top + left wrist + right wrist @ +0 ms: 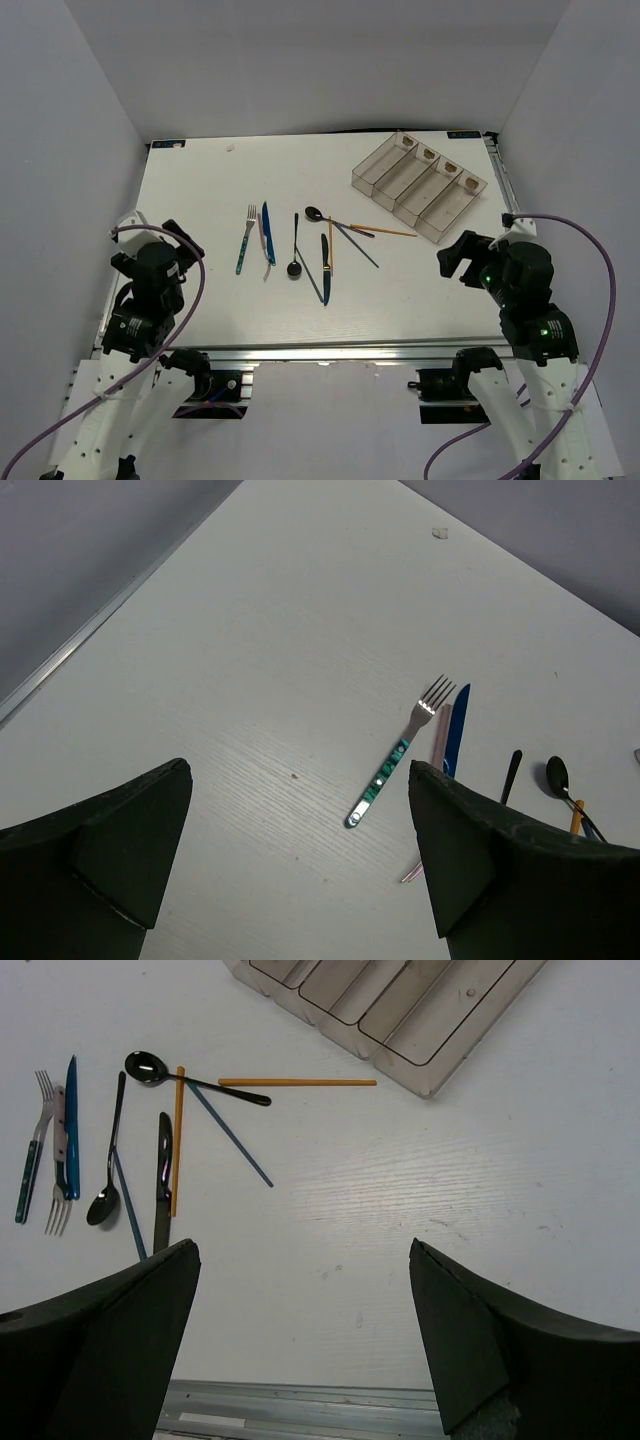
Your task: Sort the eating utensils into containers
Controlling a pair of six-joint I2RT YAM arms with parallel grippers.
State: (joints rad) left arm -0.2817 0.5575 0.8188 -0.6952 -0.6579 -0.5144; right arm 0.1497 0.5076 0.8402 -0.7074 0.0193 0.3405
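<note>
Across the middle of the white table the eating utensils lie loose: teal-handled fork beside blue knife, with spoons, a dark knife and orange chopsticks just to their right. None is in the containers, angled at the far right corner with no cutlery inside. Left gripper and right gripper both hang wide open with nothing held, flanking the spread at the near edge, a ready stance by my read: left handy for the fork, right for the bins.
</note>
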